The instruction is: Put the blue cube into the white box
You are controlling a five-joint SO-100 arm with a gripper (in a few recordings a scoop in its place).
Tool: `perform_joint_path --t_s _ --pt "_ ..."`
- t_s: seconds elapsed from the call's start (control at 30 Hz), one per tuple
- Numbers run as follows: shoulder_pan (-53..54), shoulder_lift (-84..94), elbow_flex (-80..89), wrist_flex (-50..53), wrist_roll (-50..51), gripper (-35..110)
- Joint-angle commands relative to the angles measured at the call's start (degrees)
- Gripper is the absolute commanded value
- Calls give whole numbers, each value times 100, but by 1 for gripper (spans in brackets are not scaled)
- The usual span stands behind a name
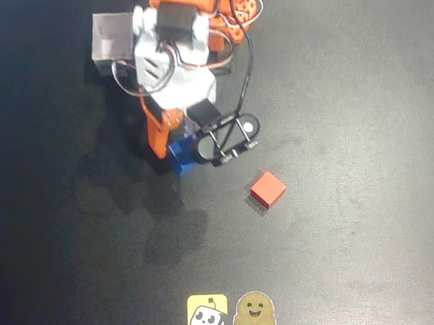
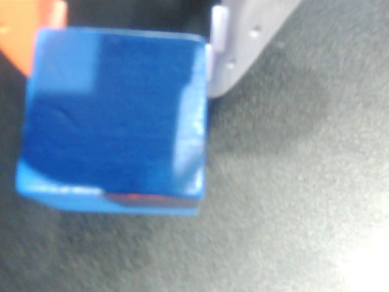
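Gripping the small bright blue solid cube [image 1: 180, 154], the orange and white two-finger gripper [image 1: 178, 146] sits over the upper-middle part of the dark matte bench [image 1: 360, 87], left of centre in the overhead view. In the wrist view the blue cube [image 2: 115, 118] has an orange finger [image 2: 24, 30] at its upper left and a pale grey-white finger [image 2: 243, 42] against its upper right edge, so the jaws are clamped on it. Cube is equal-sided, no long axis; in the overhead view its edges look roughly square to the bench edges, slightly turned. It is held clear of the bench.

Small square open-topped white box [image 1: 114, 45] with thin walls stands near the top edge of the bench, left of the arm base, partly covered by the arm. Small red solid cube [image 1: 268, 189] lies near bench centre, rotated about diagonal, well apart from the blue cube. Two cartoon stickers [image 1: 230, 312] sit at the bottom edge.
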Motion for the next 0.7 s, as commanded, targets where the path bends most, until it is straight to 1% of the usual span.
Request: perform_joint_path --t_s 0.0,0.37,0.67 --pt "193 369 -316 185 185 0" --pt "589 1336 -308 932 668 0" --pt "1151 1521 -272 1011 686 0"
